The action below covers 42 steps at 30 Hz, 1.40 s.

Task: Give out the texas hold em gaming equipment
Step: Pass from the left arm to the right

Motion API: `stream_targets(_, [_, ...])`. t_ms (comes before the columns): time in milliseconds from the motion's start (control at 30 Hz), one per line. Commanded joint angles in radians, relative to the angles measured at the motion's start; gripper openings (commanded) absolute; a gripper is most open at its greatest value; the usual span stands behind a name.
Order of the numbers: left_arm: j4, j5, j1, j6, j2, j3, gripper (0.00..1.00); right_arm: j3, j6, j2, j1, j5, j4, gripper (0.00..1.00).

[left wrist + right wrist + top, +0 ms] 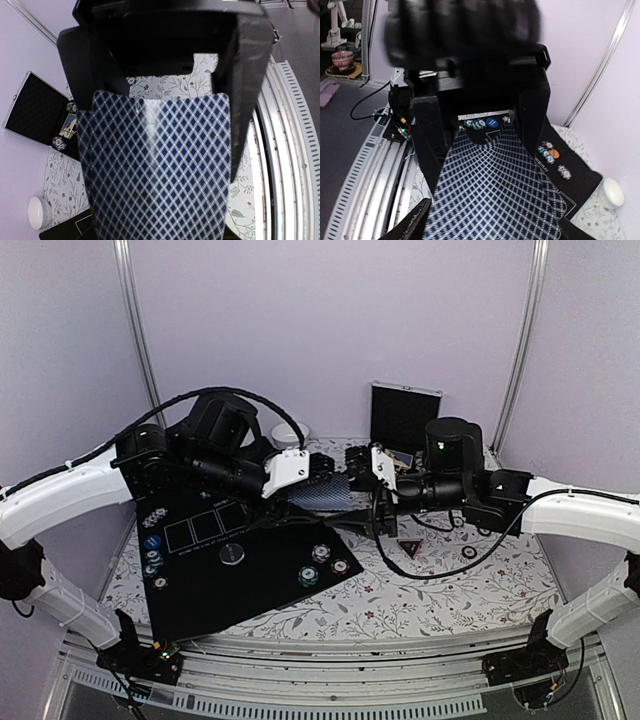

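Card (pixel 160 170), blue check back, hangs mid-air over worktop (pixel 450 590), prob mid-handover. Left jaws pinch its edges, bowing it; right jaws straddle the other end, can't tell if gripping.

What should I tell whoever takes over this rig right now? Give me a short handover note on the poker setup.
Left gripper: shut on a playing card, held in the air between the arms.
Right gripper: jaws around the same card's other end; gripping or letting go, I cannot tell.
Done: poker chips in several spots on the black mat, grey button on it too.
Triangular marker lies on the flowered cloth, right of the mat.
Left to do: no card dealt yet; the mat's card boxes are bare.
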Motion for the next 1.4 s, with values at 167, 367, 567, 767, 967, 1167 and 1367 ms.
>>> stream_targets(167, [0.01, -0.045, 0.015, 0.005, -0.007, 0.001, 0.42, -0.049, 0.052, -0.099, 0.01, 0.051, 0.016, 0.99])
stream_targets(367, [0.015, -0.066, 0.017, 0.009, -0.008, -0.005, 0.42, -0.015, 0.525, -0.138, -0.049, 0.024, 0.061, 0.99])
stream_targets(567, [0.02, -0.067, 0.017, 0.011, -0.006, -0.002, 0.42, 0.044, 0.875, -0.031, -0.052, 0.044, 0.003, 0.99])
stream_targets(767, [0.022, -0.05, 0.015, 0.012, -0.014, -0.003, 0.42, 0.084, 0.898, 0.045, -0.053, 0.0, -0.013, 0.96])
stream_targets(967, [0.025, -0.036, 0.015, 0.022, -0.029, -0.013, 0.42, 0.108, 0.918, 0.096, -0.059, -0.059, -0.002, 0.75])
stream_targets(1167, [0.029, -0.036, 0.014, 0.035, -0.03, -0.022, 0.42, 0.106, 0.959, 0.119, -0.071, -0.117, 0.031, 0.71])
stream_targets(1367, [0.033, -0.045, 0.014, 0.044, -0.035, -0.031, 0.42, 0.111, 0.973, 0.127, -0.08, -0.176, 0.036, 0.42])
